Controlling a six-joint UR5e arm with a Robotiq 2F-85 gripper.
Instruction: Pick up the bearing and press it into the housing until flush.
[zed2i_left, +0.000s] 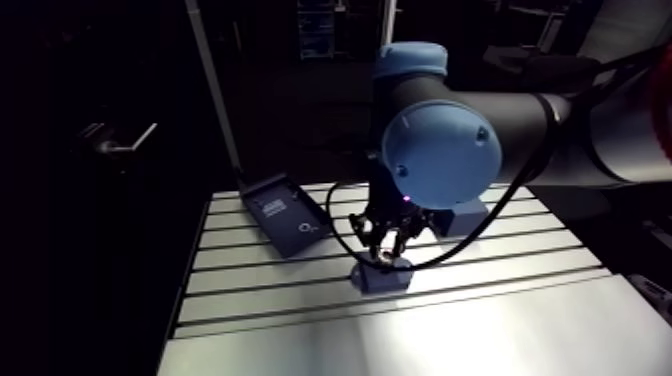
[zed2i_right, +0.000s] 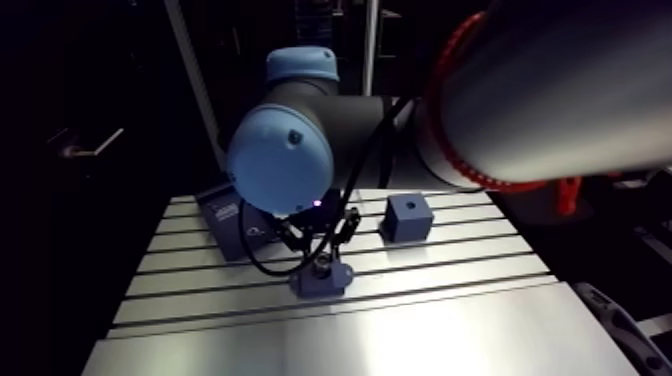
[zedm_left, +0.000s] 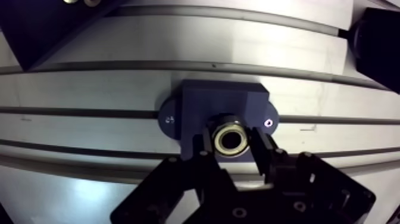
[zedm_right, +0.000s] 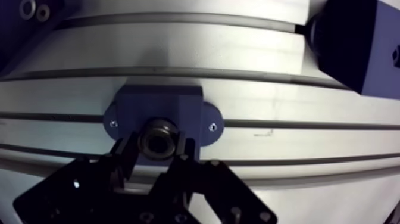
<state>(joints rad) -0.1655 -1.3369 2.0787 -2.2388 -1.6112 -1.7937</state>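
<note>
One downward-pointing end effector clamps bearing at housing.

The bearing is showing as a small shiny metal ring with a dark bore, its open face turned upward. It is sitting pinched between the two dark fingers of the claw, right over the near part of the housing. Whether it is seated flush is not clear. The housing is a dark blue block with a rounded ear on each side, each ear carrying a small hole. It is lying flat on the tabletop, straddling one of its slots.
</note>
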